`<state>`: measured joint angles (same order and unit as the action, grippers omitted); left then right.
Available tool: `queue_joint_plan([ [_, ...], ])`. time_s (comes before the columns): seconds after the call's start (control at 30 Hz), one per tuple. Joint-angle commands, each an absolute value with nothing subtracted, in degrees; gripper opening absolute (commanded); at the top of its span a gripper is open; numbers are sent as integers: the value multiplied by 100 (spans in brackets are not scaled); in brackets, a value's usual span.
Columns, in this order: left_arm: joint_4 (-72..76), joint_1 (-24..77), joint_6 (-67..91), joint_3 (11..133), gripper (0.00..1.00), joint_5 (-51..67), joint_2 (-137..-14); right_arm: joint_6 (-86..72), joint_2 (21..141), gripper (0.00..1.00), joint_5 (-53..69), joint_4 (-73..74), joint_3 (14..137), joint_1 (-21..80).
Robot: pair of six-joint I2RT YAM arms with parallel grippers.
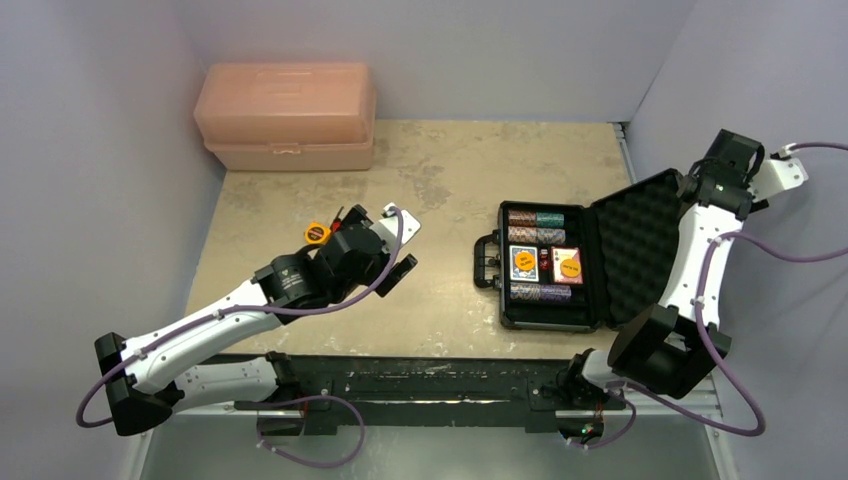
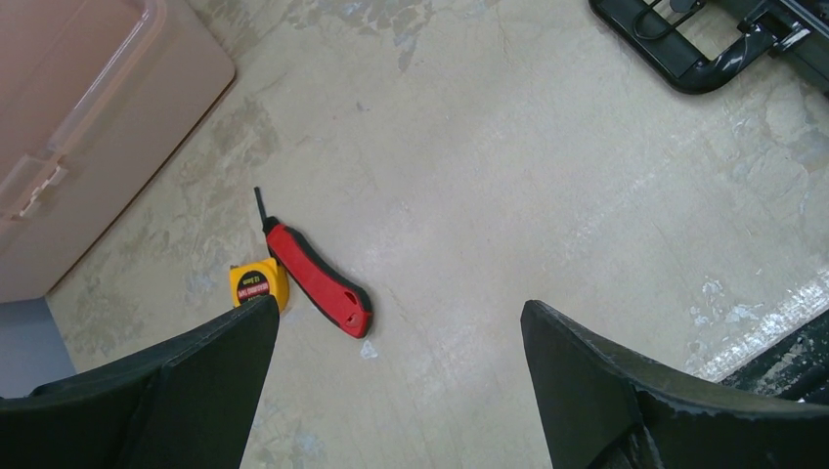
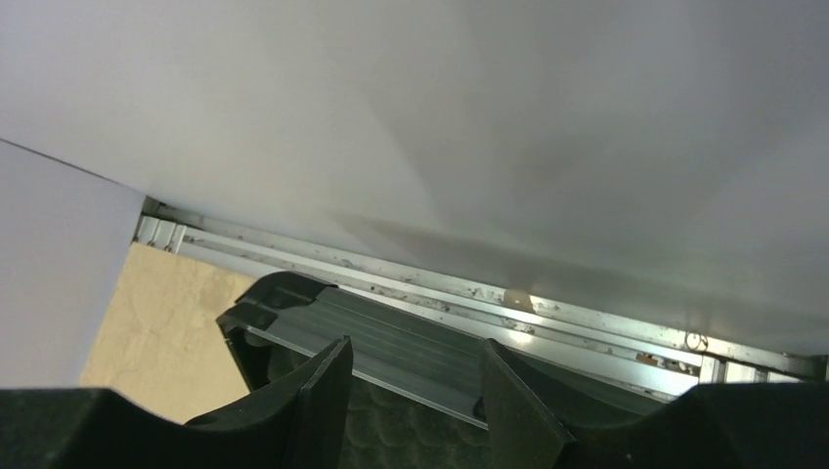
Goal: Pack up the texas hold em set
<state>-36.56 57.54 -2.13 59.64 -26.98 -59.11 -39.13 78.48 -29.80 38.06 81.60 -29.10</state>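
The black case (image 1: 550, 322) lies open on the right half of the bench (image 1: 450, 170), its handle (image 1: 485, 260) facing left. Its foam-lined lid (image 1: 640, 250) is thrown back to the right. Inside sit rows of striped chips (image 1: 535, 226), with another row (image 1: 540, 292) nearer. Between them lie a blue deck (image 1: 523, 263) and a red deck (image 1: 567, 265), each topped by an orange disc.

The right gripper (image 3: 414, 344) is at the lid's far right edge, both fingers above the rim. It isn't actually pinching it.

The left gripper (image 2: 399, 308) hangs wide open over bare bench left of the case, holding nothing. Just beyond it lie a red utility knife (image 2: 318, 278) and a yellow tape measure (image 2: 256, 285). A peach toolbox (image 1: 285, 105) stands far left.
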Motion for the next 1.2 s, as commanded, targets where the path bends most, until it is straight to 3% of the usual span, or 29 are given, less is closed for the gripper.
queue_joint_plan([
  [0.0,-3626,5808,-114,6161,94,-2663,-5959,-4330,7796,53,-2987,3851,7989,-2971],
  [0.63,-3664,6019,-132,6161,94,-2754,-5985,-4747,7311,47,-2947,4104,7312,-3015],
  [1.07,-3671,6156,-154,6163,94,-2783,-5985,-4619,7031,49,-2705,4043,6788,-3015],
  [1.17,-3682,6170,-158,6169,94,-2812,-5986,-4514,7016,45,-2708,3951,6799,-3015],
])
